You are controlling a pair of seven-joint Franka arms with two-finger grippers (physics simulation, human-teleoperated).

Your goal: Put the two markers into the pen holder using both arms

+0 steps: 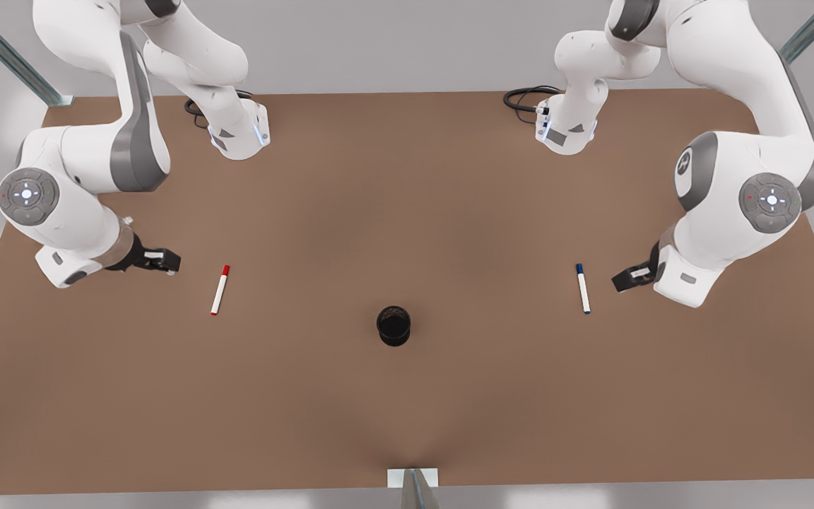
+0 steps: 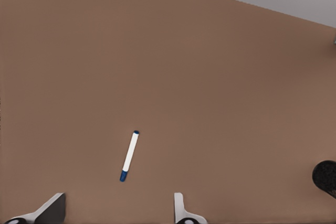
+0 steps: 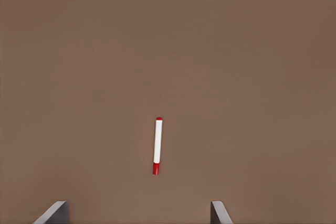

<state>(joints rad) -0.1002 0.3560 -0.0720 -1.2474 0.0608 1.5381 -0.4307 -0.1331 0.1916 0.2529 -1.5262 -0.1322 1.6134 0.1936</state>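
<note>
The red-capped marker (image 1: 220,290) lies flat on the brown table (image 1: 407,212) toward the front view's left. My right gripper (image 1: 167,261) hovers just beyond it on that side, open; from its wrist camera the marker (image 3: 157,146) lies ahead of the spread fingers, gripper (image 3: 137,211). The blue-capped marker (image 1: 583,288) lies toward the front view's right, with my left gripper (image 1: 622,279) open beside it. In the left wrist view that marker (image 2: 129,156) sits just ahead of the gripper (image 2: 116,209). The black pen holder (image 1: 393,325) stands upright between the markers, nearer the front edge, and its rim (image 2: 325,178) is also visible.
Both arm bases (image 1: 237,134) (image 1: 566,131) stand at the table's far side, each with a black cable (image 1: 523,99) coiled by it. Metal frame posts (image 1: 11,60) rise at the far corners. A small bracket (image 1: 413,479) sits on the table's front edge.
</note>
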